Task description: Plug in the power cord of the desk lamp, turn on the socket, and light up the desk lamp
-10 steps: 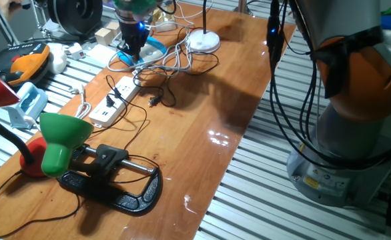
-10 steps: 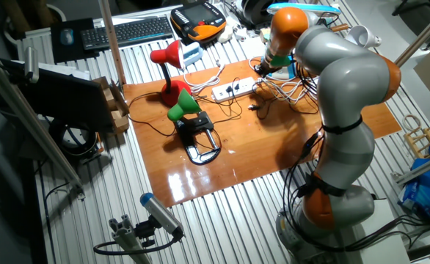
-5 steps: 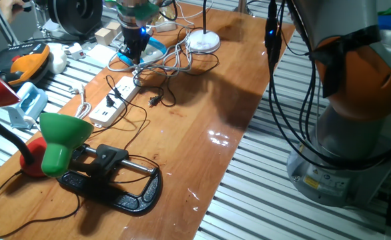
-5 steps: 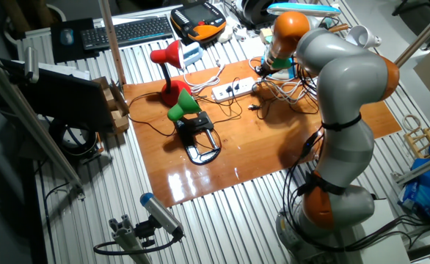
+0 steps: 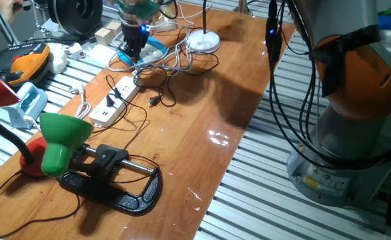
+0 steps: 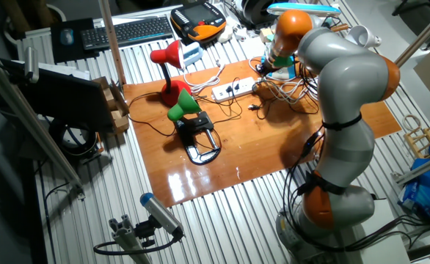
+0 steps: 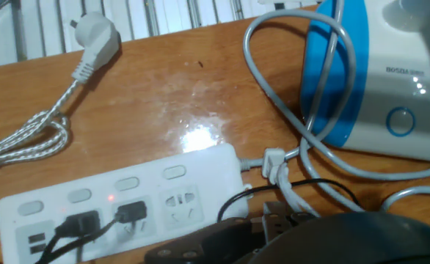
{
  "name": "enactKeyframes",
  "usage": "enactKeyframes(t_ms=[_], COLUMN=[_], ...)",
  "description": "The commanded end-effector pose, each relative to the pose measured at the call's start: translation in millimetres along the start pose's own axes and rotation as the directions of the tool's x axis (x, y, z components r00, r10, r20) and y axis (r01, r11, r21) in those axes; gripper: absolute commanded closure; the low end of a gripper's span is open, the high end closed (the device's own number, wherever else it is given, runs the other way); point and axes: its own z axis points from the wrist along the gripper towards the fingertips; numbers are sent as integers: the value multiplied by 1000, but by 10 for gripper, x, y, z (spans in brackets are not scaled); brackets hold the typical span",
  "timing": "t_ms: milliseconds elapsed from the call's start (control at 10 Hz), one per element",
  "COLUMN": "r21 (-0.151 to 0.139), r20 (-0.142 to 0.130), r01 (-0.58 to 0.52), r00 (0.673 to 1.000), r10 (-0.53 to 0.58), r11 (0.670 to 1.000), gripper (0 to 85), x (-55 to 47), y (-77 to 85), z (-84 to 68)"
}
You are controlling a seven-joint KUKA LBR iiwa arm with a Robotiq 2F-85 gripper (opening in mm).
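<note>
One socket (image 7: 119, 202) — just beside claw (image 7: 274, 220)

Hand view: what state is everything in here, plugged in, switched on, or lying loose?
power strip: two black plugs in, one small red light glowing, end outlet free.
white plug: loose on the table, plugged into nothing.
blue and white device: standing, grey cable looped around it.
fingers: mostly hidden, open or shut cannot be told.

We see a robot lab: a big robot arm (image 6: 340, 110), metal slat benches (image 6: 222, 220), a keyboard (image 6: 123, 31).
</note>
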Motion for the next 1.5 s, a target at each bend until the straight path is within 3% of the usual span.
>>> enactKeyframes(t_ms=[0,200,700,800,1400], r21=[-4,-2,-19,-16,-18], r20=[18,44,25,29,41], r01=[-10,-17,2,4,10], r00=[1000,999,1000,1000,999], r10=[10,17,-1,-4,-10], r11=[1000,1000,1000,1000,1000], gripper=[340,340,340,510,510], x=[2,0,-1,0,5], y=[-6,-8,-24,-31,-44], z=[8,24,101,130,262])
